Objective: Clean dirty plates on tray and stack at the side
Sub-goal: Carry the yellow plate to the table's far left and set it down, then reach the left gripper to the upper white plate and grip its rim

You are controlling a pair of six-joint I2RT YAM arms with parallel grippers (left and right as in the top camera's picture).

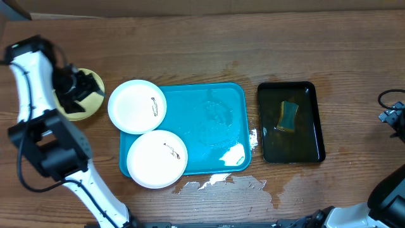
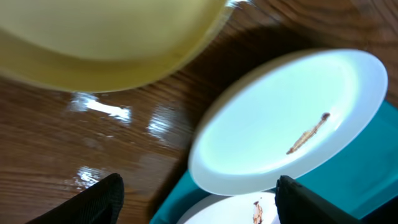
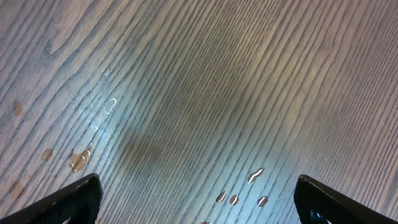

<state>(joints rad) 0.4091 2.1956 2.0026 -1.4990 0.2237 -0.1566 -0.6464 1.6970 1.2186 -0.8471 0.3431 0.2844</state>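
**A:** Left side status?
**B:** Left gripper (image 2: pixel 199 190) has its jaws wide apart with nothing between them. I see the yellow-green plate (image 2: pixel 106 43) on the bench (image 2: pixel 74 143) right at it, off the tray (image 1: pixel 215 120).
**A:** White plates?
**B:** Upper white plate (image 1: pixel 137 106) is just past that gripper, overhanging the tray's rim, with a dark smear. Lower white plate (image 1: pixel 157 158) is farther along in a tray corner, also smeared. The two touch.
**A:** Right side?
**B:** Right gripper (image 3: pixel 198 190) is spread open over wet bench, well apart from the plates. Black tray (image 1: pixel 304 142) with sponge (image 1: pixel 288 116) sits between it and the tray.
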